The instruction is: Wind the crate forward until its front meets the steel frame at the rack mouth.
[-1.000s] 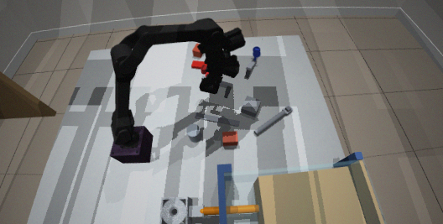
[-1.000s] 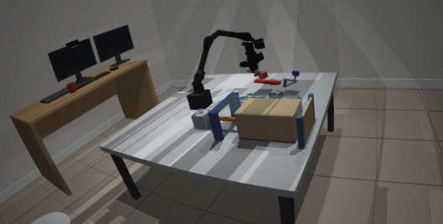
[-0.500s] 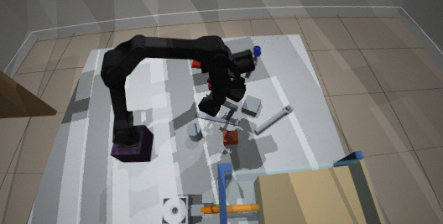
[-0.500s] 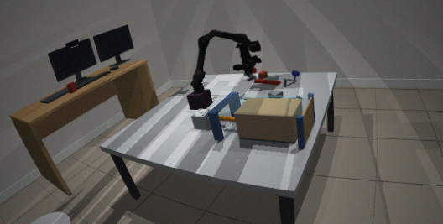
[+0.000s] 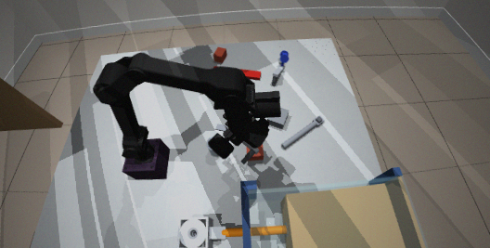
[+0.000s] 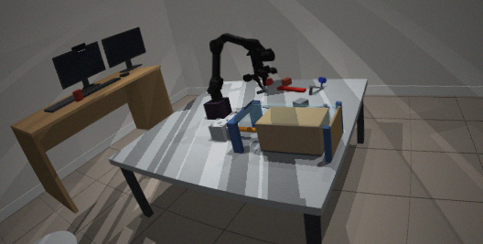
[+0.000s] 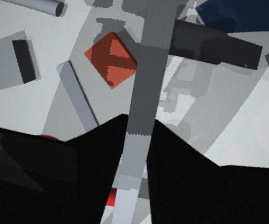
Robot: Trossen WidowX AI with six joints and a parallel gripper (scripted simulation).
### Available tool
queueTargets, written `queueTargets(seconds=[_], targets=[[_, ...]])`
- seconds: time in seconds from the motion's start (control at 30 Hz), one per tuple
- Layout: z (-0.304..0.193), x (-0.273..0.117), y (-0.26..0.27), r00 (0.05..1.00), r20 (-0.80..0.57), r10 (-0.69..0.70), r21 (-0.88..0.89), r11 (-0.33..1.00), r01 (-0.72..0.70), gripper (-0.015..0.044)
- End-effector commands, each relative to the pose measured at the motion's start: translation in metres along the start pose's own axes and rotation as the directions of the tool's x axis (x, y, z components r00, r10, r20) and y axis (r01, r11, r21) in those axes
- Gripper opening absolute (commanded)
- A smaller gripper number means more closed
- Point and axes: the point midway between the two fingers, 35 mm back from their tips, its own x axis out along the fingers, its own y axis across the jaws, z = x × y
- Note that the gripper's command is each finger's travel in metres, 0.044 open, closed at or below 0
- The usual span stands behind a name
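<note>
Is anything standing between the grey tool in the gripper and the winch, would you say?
Nothing visible stands between the grey tool and the winch; the blue frame is beside that route.
</note>
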Motion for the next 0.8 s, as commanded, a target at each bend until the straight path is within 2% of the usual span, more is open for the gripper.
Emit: queueTargets(seconds=[0.0,0.77], targets=[[0.007,-0.004,-0.02,1.0,0.008,0.006,0.048,0.999,-0.006,0.0],[0.037,-0.001,-0.147,1.0,0.003,-0.021,0.337,0.941,0.019,0.0]])
